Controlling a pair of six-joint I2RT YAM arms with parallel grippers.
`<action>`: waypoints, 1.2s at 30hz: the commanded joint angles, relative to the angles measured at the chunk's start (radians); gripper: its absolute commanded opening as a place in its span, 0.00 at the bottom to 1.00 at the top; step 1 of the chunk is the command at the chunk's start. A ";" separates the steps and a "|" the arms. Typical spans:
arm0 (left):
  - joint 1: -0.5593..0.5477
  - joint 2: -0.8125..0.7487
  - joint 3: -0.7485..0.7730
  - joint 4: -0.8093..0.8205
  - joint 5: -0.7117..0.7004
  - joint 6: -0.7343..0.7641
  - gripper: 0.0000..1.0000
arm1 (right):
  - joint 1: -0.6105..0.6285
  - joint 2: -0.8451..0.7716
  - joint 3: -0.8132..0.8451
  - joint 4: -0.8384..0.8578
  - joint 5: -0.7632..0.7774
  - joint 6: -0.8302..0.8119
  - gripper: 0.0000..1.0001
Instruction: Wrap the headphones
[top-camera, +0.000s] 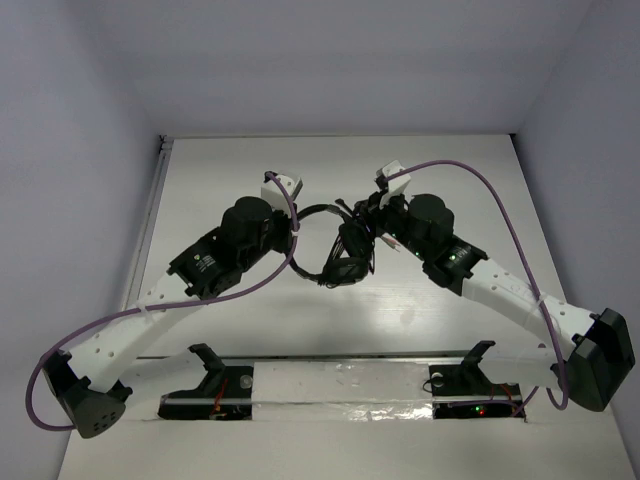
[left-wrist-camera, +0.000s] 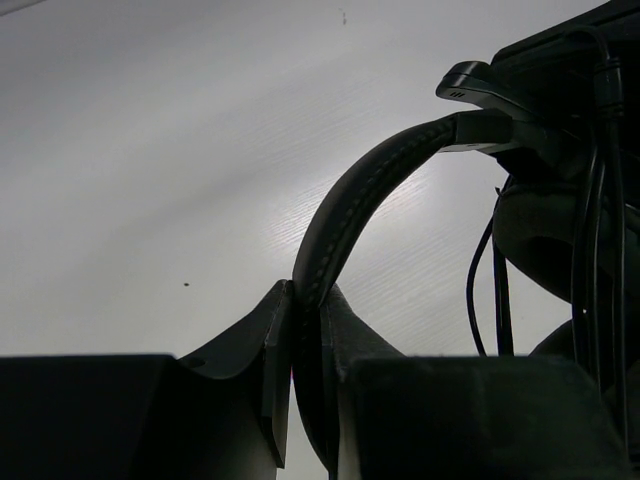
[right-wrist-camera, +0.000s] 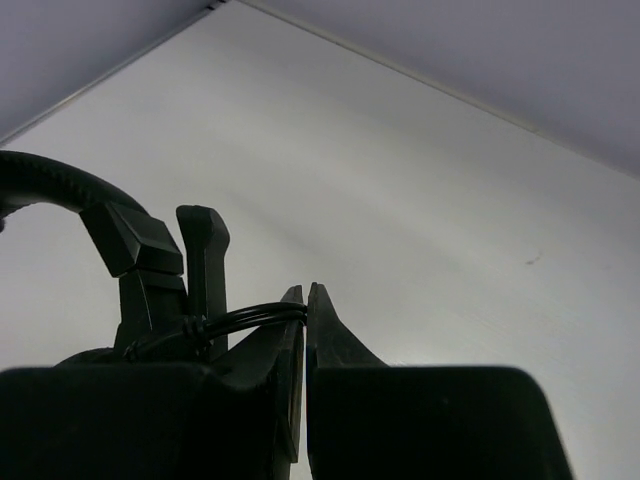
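The black headphones (top-camera: 343, 248) are held up above the table's middle between both arms, with cable wound around the earcups. My left gripper (top-camera: 303, 214) is shut on the thin arched headband (left-wrist-camera: 350, 200), which rises from between its fingers (left-wrist-camera: 308, 297) toward an earcup (left-wrist-camera: 560, 240) at the right. Thin cable strands (left-wrist-camera: 475, 290) hang beside that earcup. My right gripper (top-camera: 366, 208) is shut on a doubled loop of the dark cable (right-wrist-camera: 250, 320) at its fingertips (right-wrist-camera: 305, 296), next to the headband's slider (right-wrist-camera: 205, 260). A small reddish tip (top-camera: 386, 242) shows by the right wrist.
Thick purple robot cables (top-camera: 520, 240) arc over both arms. White walls close the table at the back and on both sides. The table's left edge (top-camera: 150, 230) has a rail. Black mounts (top-camera: 210, 365) stand at the near edge.
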 joint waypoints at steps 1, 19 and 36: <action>0.019 -0.035 0.083 0.083 0.154 -0.012 0.00 | -0.079 -0.030 0.000 0.104 -0.121 0.020 0.00; 0.255 0.060 0.140 0.145 0.451 -0.059 0.00 | -0.208 0.096 0.048 0.099 -0.555 0.087 0.35; 0.289 0.132 0.181 0.217 0.287 -0.208 0.00 | -0.233 0.103 -0.147 0.389 -0.675 0.297 0.56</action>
